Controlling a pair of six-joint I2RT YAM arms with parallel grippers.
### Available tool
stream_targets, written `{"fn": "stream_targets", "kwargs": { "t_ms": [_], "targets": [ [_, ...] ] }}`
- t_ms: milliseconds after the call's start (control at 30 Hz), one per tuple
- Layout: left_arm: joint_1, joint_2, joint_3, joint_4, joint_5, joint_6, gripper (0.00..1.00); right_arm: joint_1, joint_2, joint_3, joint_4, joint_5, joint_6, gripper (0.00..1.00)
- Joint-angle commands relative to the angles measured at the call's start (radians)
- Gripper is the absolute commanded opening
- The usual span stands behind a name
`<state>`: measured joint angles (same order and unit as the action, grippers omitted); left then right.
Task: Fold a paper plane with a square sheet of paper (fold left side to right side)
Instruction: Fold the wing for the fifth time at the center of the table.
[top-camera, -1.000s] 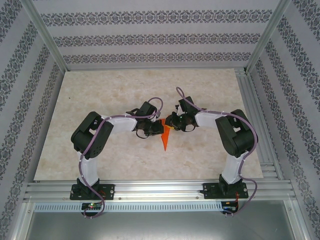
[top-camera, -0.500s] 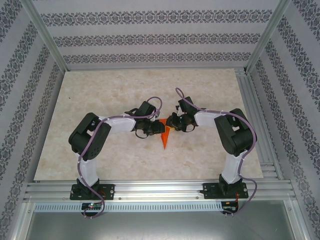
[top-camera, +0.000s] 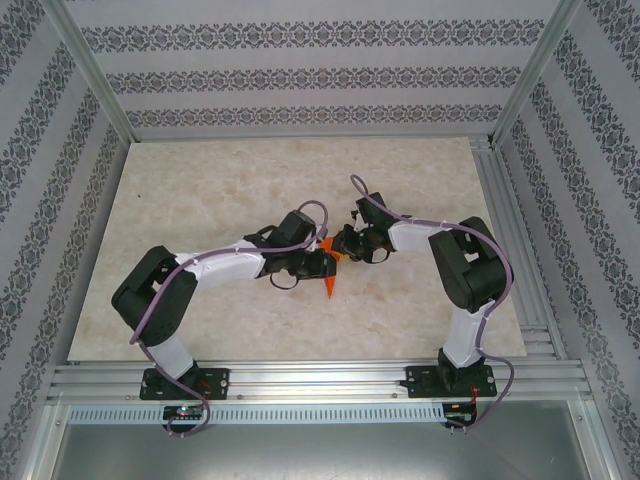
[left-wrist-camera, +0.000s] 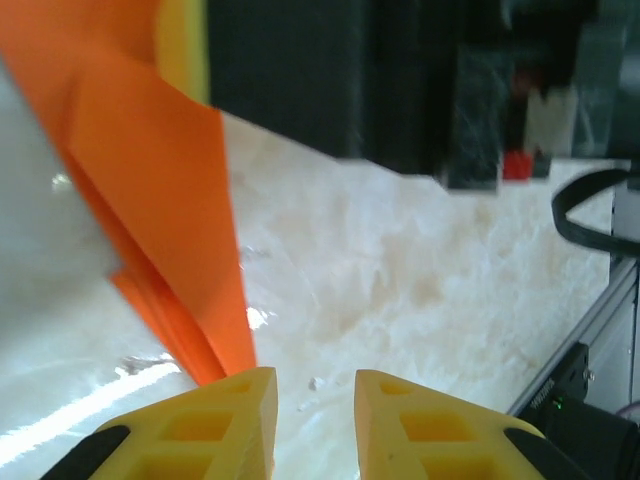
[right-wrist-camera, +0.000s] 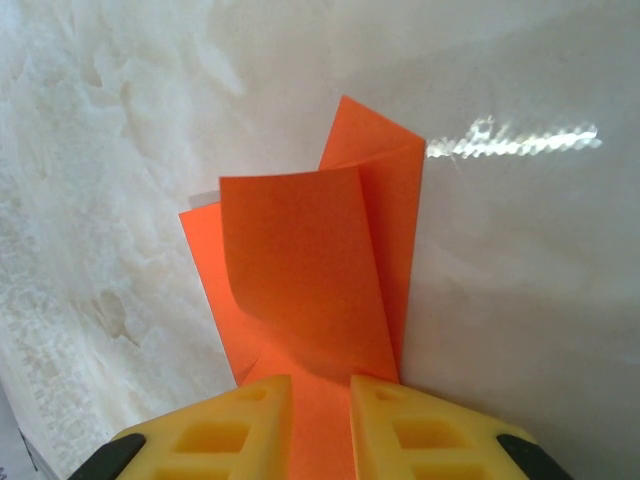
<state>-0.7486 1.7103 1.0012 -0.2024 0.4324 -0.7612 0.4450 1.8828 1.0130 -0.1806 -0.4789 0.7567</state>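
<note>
The paper plane (top-camera: 329, 283) is a bright orange pointed dart on the marble table, its tip toward the near edge. My left gripper (top-camera: 320, 264) is at its left side. In the left wrist view this gripper (left-wrist-camera: 315, 375) is open with only bare table in the gap, and the orange paper (left-wrist-camera: 170, 200) rises just left of its left finger. My right gripper (top-camera: 339, 250) is over the plane's wide far end. Its yellow fingers (right-wrist-camera: 250, 410) stand slightly apart on the paper (right-wrist-camera: 300, 260), orange showing between them. One flap curls up in front.
The right arm's black body (left-wrist-camera: 430, 90) stands close ahead of the left gripper. An aluminium rail (left-wrist-camera: 620, 330) runs along the table's right edge, and frame rails (top-camera: 320, 380) border the near edge. Patterned walls enclose the table (top-camera: 200, 180).
The left jaws have parted and stand beside the paper. The left arm has lifted its gripper, its elbow swinging left and nearer. The right arm and the plane have barely moved.
</note>
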Motion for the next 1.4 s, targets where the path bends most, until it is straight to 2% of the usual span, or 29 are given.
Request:
{"fn": "stream_targets", "kwargs": {
  "t_ms": [0,267,700,1367],
  "targets": [
    [-0.022,0.049,0.034,0.032,-0.003,-0.019,0.27,0.005,0.016,0.024,-0.015,0.026,-0.023,0.23],
    [-0.035,0.133,0.023,0.038,-0.031,-0.027,0.25,0.004,0.013,0.028,-0.025,0.031,-0.025,0.23],
    [-0.077,0.179,-0.055,0.017,-0.099,-0.047,0.22,-0.001,0.028,0.056,-0.026,0.034,-0.043,0.23],
    [-0.128,0.235,-0.05,-0.046,-0.146,-0.064,0.16,-0.084,0.166,0.232,-0.089,0.051,-0.116,0.24]
  ]
}}
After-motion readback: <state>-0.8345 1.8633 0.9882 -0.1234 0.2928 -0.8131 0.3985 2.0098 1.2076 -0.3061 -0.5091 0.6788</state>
